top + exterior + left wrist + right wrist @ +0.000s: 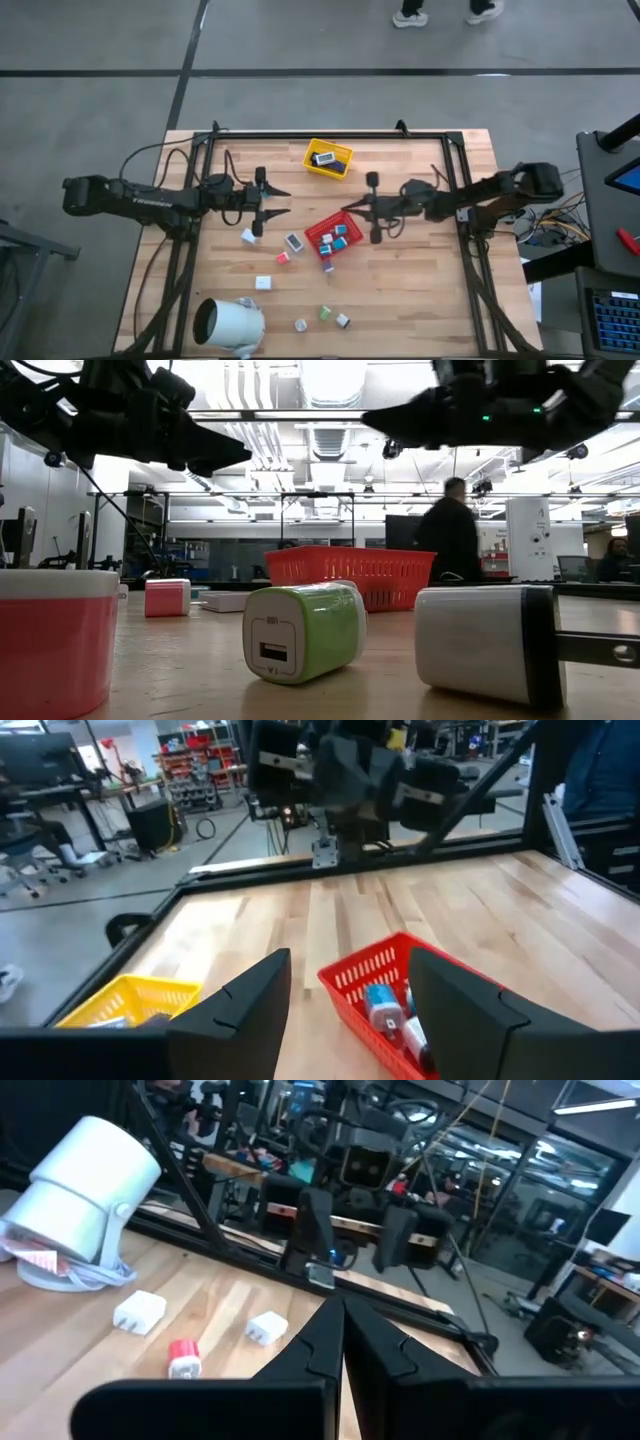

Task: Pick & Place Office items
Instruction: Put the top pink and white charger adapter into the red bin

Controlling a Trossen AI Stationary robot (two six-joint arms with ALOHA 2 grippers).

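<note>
Two plastic mesh trays sit on the wooden bench (420, 270): a yellow tray (328, 158) holding a white item and a dark one, and a red tray (335, 234) holding about four. Roughly eight more office items, tiny blocky plugs in white, pink, green and teal (263, 283), lie scattered between the red tray and the large white cylinder (228, 325). The left end effector (283, 200) hovers half open and empty beside the trays. The right end effector (373, 208), fingers closed together on nothing, hangs over the red tray's edge.
</note>
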